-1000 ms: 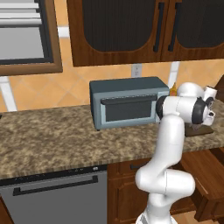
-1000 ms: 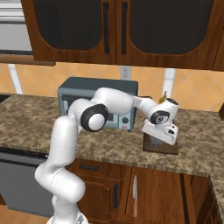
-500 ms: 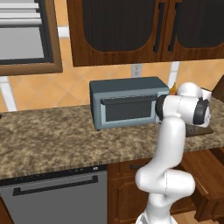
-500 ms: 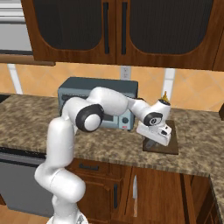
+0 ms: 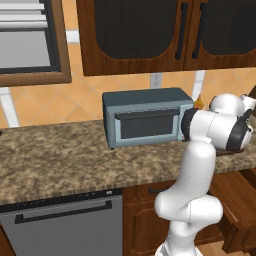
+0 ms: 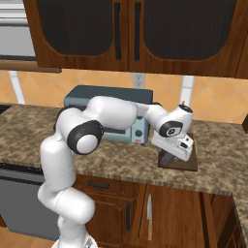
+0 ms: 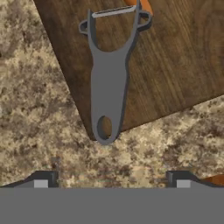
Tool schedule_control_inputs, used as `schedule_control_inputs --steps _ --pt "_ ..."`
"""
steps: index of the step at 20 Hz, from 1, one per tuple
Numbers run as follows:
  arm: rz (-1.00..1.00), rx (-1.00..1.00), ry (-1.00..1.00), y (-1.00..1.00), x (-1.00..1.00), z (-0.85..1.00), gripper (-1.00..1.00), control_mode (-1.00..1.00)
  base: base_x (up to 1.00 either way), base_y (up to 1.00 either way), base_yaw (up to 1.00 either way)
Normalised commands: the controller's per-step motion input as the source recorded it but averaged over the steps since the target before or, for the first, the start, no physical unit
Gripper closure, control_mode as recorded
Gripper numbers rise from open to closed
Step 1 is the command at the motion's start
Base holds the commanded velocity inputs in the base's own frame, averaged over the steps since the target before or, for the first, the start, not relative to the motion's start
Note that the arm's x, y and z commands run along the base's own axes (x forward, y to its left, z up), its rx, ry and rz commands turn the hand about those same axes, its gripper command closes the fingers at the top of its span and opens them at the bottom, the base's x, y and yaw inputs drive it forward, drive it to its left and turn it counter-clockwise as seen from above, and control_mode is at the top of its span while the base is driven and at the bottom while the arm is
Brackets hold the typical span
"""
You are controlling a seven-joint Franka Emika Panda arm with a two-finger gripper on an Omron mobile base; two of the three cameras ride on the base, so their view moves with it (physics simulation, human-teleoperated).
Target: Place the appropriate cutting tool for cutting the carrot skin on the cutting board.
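peeler: we see a grey Y-shaped peeler (image 7: 108, 83) lying flat on the cutting board, blade end toward the top of the hand view, handle end with its hole reaching the board's near corner and just overhanging the edge.
carrot: a small orange carrot (image 7: 139, 5) shows as a sliver at the top edge of the hand view, touching the peeler's blade end; most of it is cut off by the frame.
cutting board: dark brown wooden cutting board (image 7: 183, 65) on the counter, sitting at an angle in the hand view; in the right base view we see it (image 6: 190, 163) under the hand, right of the toaster oven.
gripper: the gripper (image 7: 111, 178) hangs above the board corner; we see both dark fingertips (image 7: 44, 179) spread wide apart at the bottom of the hand view, nothing between them, not touching the peeler. In the right base view the hand (image 6: 175, 145) sits low over the board.
counter: speckled brown granite counter (image 7: 39, 131), bare around the board corner.
toaster oven: grey toaster oven (image 5: 145, 117) on the counter against the wall, left of the board, door closed.
surroundings: dark wood cabinets (image 6: 131, 34) above, a dishwasher (image 5: 65, 225) below the counter at left.
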Motion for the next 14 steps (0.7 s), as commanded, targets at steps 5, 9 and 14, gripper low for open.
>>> schedule_control_inputs --steps 5,9,14 --pt "-0.05 0.00 -0.01 0.16 -0.69 0.61 -1.00 -1.00 0.00 0.00 0.00" --pt "-0.09 0.00 0.00 0.37 -0.68 0.53 -1.00 -1.00 0.00 0.00 0.00" --pt "-0.08 -0.01 0.00 0.53 -0.66 0.38 -1.00 -1.00 0.00 0.00 0.00"
